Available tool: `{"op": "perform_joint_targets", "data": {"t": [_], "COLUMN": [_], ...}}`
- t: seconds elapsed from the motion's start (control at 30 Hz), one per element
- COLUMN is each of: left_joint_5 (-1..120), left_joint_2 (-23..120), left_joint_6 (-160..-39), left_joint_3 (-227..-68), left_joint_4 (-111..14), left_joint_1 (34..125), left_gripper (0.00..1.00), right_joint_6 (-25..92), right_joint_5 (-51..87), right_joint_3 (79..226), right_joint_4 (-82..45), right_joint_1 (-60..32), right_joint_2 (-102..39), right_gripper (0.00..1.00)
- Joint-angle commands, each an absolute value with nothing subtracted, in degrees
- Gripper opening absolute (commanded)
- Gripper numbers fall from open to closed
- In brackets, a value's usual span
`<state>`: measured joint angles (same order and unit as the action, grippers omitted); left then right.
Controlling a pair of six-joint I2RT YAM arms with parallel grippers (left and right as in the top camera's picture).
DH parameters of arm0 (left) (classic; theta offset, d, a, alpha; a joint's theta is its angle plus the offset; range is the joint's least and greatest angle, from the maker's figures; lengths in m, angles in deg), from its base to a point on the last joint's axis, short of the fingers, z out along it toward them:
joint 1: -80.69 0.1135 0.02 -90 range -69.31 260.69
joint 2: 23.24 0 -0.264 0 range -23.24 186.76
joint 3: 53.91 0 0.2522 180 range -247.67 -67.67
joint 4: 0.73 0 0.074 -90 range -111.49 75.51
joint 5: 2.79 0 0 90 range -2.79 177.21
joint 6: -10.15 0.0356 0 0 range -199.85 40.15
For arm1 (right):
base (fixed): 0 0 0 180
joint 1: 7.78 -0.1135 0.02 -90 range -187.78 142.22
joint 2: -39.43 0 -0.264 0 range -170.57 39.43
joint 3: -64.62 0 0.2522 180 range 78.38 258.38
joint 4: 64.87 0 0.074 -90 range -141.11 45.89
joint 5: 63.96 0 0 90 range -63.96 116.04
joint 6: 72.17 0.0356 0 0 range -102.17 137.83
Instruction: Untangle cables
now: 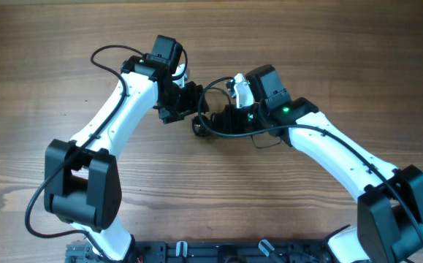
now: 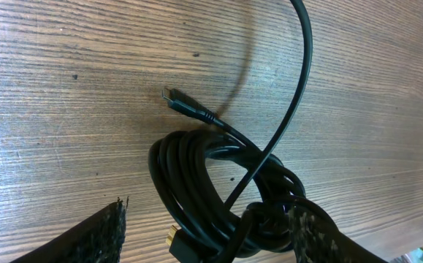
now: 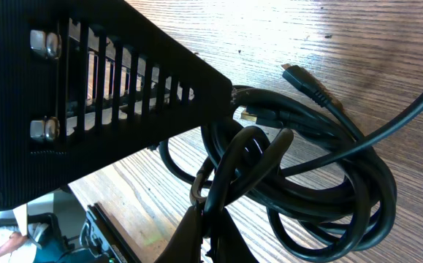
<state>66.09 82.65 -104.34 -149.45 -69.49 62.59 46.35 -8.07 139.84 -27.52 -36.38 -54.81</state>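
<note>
The cables are a black coil with a knot at mid-table, between both grippers. In the left wrist view the coil lies between my left gripper's wide-apart fingers. The right finger touches the knot, and the left finger stands clear of the coil. One small plug rests on the wood and a gold-tipped plug sticks out under the coil. My right gripper is shut on a strand that rises from the coil. From above, the left gripper and right gripper nearly meet.
One strand arcs up off the wooden table. The left gripper's slotted black body fills the upper left of the right wrist view. A thick arm wire loops behind the left arm. The base rail runs along the near edge.
</note>
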Motion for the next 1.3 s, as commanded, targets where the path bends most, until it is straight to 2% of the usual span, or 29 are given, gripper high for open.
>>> {"op": "perform_joint_targets", "data": {"t": [0.0, 0.7, 0.8, 1.03, 1.07, 1.27], "left_joint_5": [65.2, 66.7, 66.7, 66.7, 66.2, 62.5], "left_joint_2": [83.2, 83.2, 83.2, 83.2, 83.2, 82.3], "left_joint_6": [-104.7, -106.8, -102.2, -88.2, -87.7, -87.0], "left_joint_3": [-149.8, -149.8, -149.8, -149.8, -149.8, -149.8], "left_joint_4": [-69.3, -66.9, -68.3, -73.7, -73.2, -73.5], "left_joint_1": [62.4, 62.4, 62.4, 63.5, 64.4, 69.7], "left_gripper": [0.74, 0.76, 0.76, 0.65, 0.61, 0.59], "right_joint_6": [46.6, 49.8, 49.8, 50.8, 50.9, 51.0], "right_joint_5": [-9.4, -9.4, -9.4, -9.5, -9.5, -9.5], "right_joint_3": [140.7, 140.7, 140.7, 140.7, 140.7, 140.7], "right_joint_4": [-27.5, -28.0, -28.9, -29.4, -29.4, -29.5], "right_joint_1": [-36.4, -36.4, -36.4, -36.4, -36.4, -36.4], "right_joint_2": [-53.6, -53.6, -53.6, -53.6, -53.6, -53.6], "right_gripper": [0.04, 0.04, 0.04, 0.04, 0.04, 0.04]}}
